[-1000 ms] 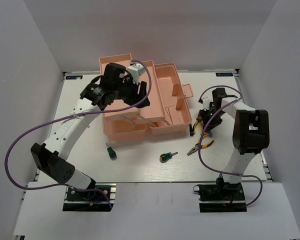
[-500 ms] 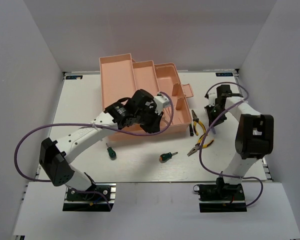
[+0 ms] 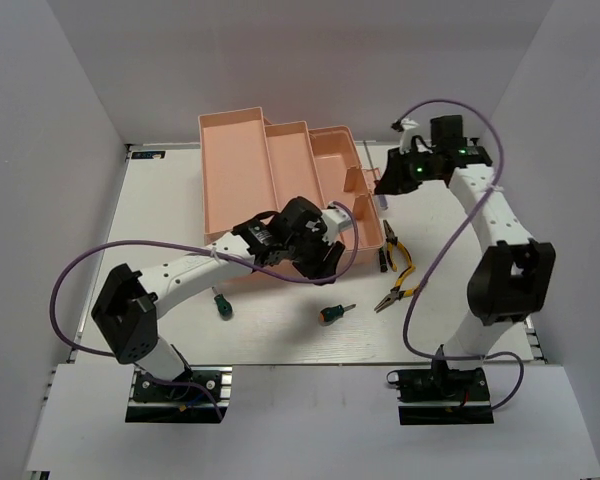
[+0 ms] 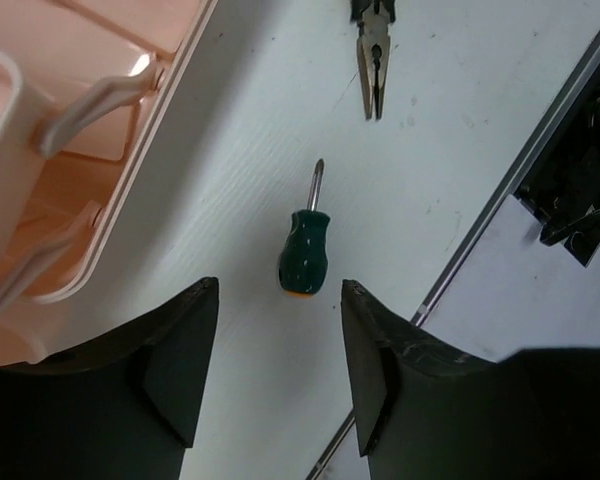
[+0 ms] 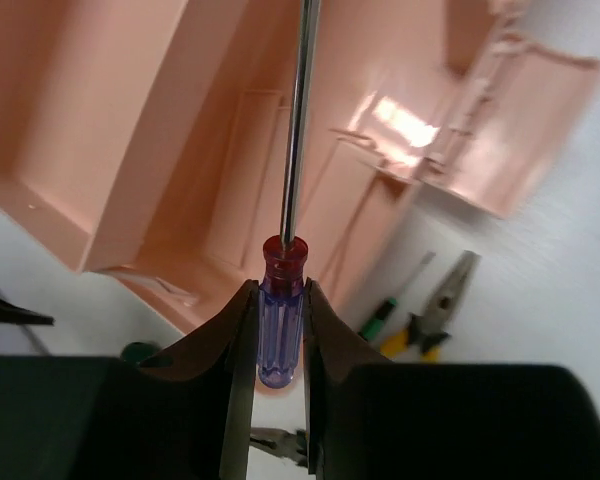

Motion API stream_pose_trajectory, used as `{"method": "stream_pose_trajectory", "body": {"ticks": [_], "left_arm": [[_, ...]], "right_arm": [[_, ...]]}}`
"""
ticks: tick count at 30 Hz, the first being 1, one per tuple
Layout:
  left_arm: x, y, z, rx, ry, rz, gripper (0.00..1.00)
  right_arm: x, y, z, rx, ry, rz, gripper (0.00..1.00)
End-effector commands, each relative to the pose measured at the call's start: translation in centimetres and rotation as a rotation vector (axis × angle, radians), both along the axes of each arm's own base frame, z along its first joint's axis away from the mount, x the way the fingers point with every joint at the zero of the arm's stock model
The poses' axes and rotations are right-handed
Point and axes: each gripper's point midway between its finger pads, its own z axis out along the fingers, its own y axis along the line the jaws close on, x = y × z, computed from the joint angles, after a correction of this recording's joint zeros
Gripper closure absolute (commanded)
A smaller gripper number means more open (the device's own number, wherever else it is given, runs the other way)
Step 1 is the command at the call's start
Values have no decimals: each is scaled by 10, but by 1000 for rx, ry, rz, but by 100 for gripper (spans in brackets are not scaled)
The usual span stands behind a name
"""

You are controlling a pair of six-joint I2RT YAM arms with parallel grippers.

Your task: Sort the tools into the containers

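No legible text (blue stickers (image 3: pixel 450 148) blurry)

Left arm (image 3: pixel 180 272) and right arm (image 3: pixel 497 215) are showing white links, black joints and looping purple cables (image 3: pixel 440 100); left pincer (image 4: pixel 277 292) and right pincer (image 5: pixel 278 292) are showing plain black fingers (image 4: pixel 170 370).
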Motion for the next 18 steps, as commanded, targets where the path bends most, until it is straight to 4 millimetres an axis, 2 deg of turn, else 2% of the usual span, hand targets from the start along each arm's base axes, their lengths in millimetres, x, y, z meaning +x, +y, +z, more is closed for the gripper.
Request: {"method": "stream_pose_trajectory", "body": {"ticks": [1,4,5,6,9,10,11,12,13,14,15,16,17,18], "left_arm": [[0,-20,20,-80,-38,-28,37],[6,-32,24,-87,-59,-27,38],[3,-34,24,-87,-59,-36,38],[6,-38,25,-98,-59,-30,40],[8,-48,24,-108,-66,-39,40],[5,-51,16,-94,-54,-48,40],[7,-55,22,-113,-60,-43,40],[8,-56,15,-99,-50,-42,42],[9,-60,20,-119,-57,-49,44],[11,-62,10,-106,-47,-49,46],[7,-67,10,-109,-42,-65,55],[9,-71,11,-117,-47,-65,61],[10,-72,1,-98,-33,-65,67],[11,-75,3,-107,-32,-71,80]], "right_arm": [[-3,36,-19,104,156,29,100],[6,51,-34,95,200,18,92],[9,55,-38,93,207,18,89],[9,61,-38,88,207,28,78],[9,64,-36,87,199,31,55],[8,64,-31,88,188,35,54],[7,61,-24,89,165,33,54],[6,60,-22,85,157,32,54],[3,54,-16,74,142,20,54],[-1,51,-9,54,104,37,54],[-3,41,-16,10,103,5,59],[-7,33,-1,-15,39,0,62],[-16,25,-18,-51,71,-14,64],[-17,11,-15,-106,38,-59,68]]}}
